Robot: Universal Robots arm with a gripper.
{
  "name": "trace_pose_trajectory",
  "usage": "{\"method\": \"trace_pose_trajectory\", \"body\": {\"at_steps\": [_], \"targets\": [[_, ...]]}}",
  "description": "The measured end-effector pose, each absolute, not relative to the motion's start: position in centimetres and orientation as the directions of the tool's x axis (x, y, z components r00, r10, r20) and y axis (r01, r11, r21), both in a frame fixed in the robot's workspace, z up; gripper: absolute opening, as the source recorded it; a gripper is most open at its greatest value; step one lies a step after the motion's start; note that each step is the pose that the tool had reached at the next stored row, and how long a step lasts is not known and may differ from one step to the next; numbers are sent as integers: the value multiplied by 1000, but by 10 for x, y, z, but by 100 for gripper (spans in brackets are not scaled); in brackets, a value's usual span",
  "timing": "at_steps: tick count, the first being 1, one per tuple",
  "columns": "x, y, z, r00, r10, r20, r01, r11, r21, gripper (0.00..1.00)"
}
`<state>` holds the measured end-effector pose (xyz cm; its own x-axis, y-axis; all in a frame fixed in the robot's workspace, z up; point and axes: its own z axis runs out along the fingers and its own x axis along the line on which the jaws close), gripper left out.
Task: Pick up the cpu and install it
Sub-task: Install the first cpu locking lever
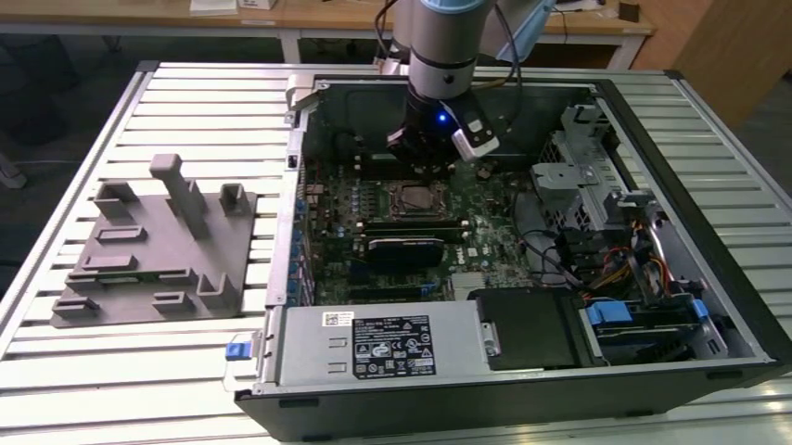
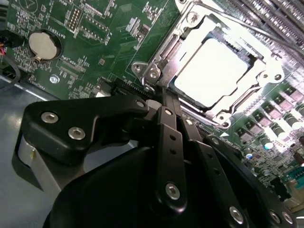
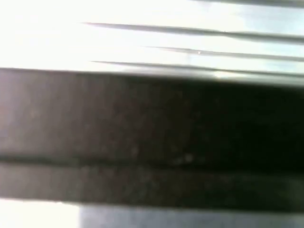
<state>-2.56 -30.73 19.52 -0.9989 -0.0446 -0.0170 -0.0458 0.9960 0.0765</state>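
Gripper point(image 2: 164, 102), fingers pressed together and holding nothing, hangs just beside the socket point(image 2: 266, 78) inside the open computer case point(image 1: 693, 306), where the cpu point(image 2: 211, 71) already sits in its frame, seemingly placed for installation

Open black desktop computer case point(image 1: 693, 306) lying flat on slatted metal table point(image 1: 185, 102). Inside the case: green motherboard point(image 1: 371, 213), black-and-silver power supply box point(image 1: 371, 348) at its near edge, bundle of coloured cables point(image 1: 619, 269) toward the exterior view's right. Large grey plastic tray with upright posts point(image 1: 161, 250) just beside the case on the exterior view's left. Round silver coin battery point(image 2: 44, 45) on the motherboard in the second wrist view.
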Motion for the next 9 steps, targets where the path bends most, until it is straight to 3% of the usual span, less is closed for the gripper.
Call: {"method": "trace_pose_trajectory", "body": {"at_steps": [4, 9], "targets": [[-25, -307, 195, -999, -44, -15, -45, 993, 107, 11], [-25, -307, 203, -999, -44, -12, -45, 993, 114, 11]]}}
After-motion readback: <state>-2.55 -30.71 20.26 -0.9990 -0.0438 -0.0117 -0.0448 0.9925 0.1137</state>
